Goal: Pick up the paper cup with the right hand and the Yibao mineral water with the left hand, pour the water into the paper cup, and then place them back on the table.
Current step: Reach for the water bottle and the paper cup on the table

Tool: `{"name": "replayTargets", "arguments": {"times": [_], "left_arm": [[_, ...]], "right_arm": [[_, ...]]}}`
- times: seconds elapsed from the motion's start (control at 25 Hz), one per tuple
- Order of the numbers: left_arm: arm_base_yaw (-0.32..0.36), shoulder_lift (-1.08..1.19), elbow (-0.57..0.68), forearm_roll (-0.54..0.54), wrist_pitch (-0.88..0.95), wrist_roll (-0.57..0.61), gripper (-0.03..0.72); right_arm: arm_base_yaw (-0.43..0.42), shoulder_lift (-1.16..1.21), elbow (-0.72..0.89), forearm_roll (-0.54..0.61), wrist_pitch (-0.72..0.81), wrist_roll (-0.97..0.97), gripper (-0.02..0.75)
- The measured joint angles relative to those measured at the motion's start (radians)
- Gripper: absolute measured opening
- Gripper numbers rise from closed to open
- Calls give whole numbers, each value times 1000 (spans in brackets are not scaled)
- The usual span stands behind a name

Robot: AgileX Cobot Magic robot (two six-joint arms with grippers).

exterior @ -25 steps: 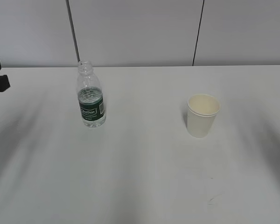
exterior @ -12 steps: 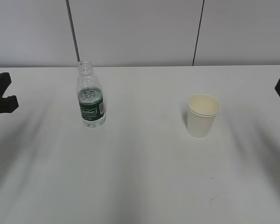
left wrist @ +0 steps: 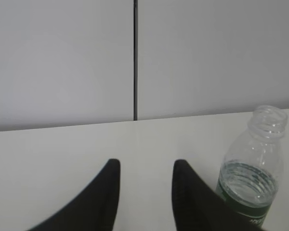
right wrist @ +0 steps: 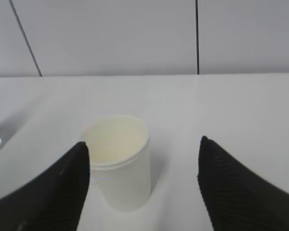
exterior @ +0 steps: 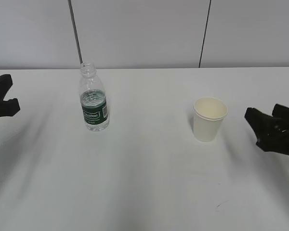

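Note:
The Yibao mineral water [exterior: 93, 101], a clear uncapped bottle with a green label, stands upright at the left of the table [exterior: 144, 183]. My left gripper [exterior: 12, 94] is open at the left edge, well short of the bottle. In the left wrist view the bottle [left wrist: 253, 168] stands to the right of the open gripper [left wrist: 147, 166], outside the gap. The cream paper cup [exterior: 209, 119] stands upright at the right. My right gripper [exterior: 255, 127] is open wide just right of it. The right wrist view shows the cup [right wrist: 118, 163] ahead, nearer the left finger of the gripper [right wrist: 143, 144].
A pale wall with dark vertical seams [exterior: 74, 29] runs along the table's far edge. A small dark mark [exterior: 221, 204] lies on the tabletop near the front right. Bottle and cup stand far apart.
My right gripper has come in from the right edge toward the cup. The left gripper moved slightly into view earlier and now holds still. Bottle and cup have not moved.

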Motion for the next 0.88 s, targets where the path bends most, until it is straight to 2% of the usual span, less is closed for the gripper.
{"name": "replayTargets", "arguments": {"times": [0.2,0.44,0.88], "left_arm": [[0,0,0,1,-1,0,238],[0,0,0,1,-1,0,238],[0,0,0,2,-1,0,238]], "right_arm": [[0,113,-16,-31,-3,0,551],[0,121,-18,-182,-11,0,551],[0,124,-20,-189,-13,0,557]]}}
